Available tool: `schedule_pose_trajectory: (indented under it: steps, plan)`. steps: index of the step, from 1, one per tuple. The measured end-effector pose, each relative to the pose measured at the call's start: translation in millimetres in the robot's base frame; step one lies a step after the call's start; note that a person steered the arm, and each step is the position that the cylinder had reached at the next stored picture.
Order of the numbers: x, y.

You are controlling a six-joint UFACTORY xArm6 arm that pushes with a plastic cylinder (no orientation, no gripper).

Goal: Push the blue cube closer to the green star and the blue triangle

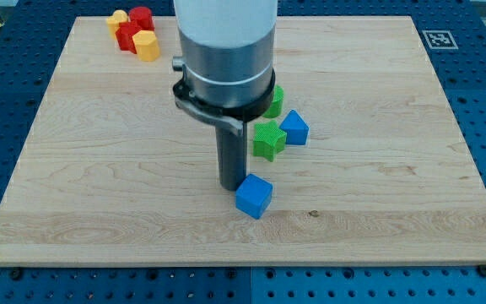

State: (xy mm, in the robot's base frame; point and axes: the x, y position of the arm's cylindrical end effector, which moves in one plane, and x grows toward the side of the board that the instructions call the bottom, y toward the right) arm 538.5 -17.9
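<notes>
The blue cube (254, 196) lies near the board's middle, toward the view's bottom. My tip (229, 187) rests on the board touching the cube's left side. The green star (268, 139) lies above and slightly right of the cube. The blue triangle (294, 127) sits right beside the star, on its upper right. A gap of bare wood separates the cube from the star.
A second green block (274, 102) shows partly behind the arm's body, above the star. Red and yellow blocks (133, 32) cluster at the board's top left corner. The wooden board (395, 211) lies on a blue perforated table. A marker tag (439, 39) sits at top right.
</notes>
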Motion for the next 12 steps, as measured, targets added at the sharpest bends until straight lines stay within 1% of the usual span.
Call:
schedule_pose_trajectory:
  steps: [1,3,4,5,6,8,10,12]
  plan:
    - [35.0,0.0]
    - [79.2,-1.7]
    - [80.3,-1.7]
    - [77.3,4.5]
    - [64.1,30.6]
    - [46.7,37.9]
    - [16.2,37.9]
    - [-26.3,37.9]
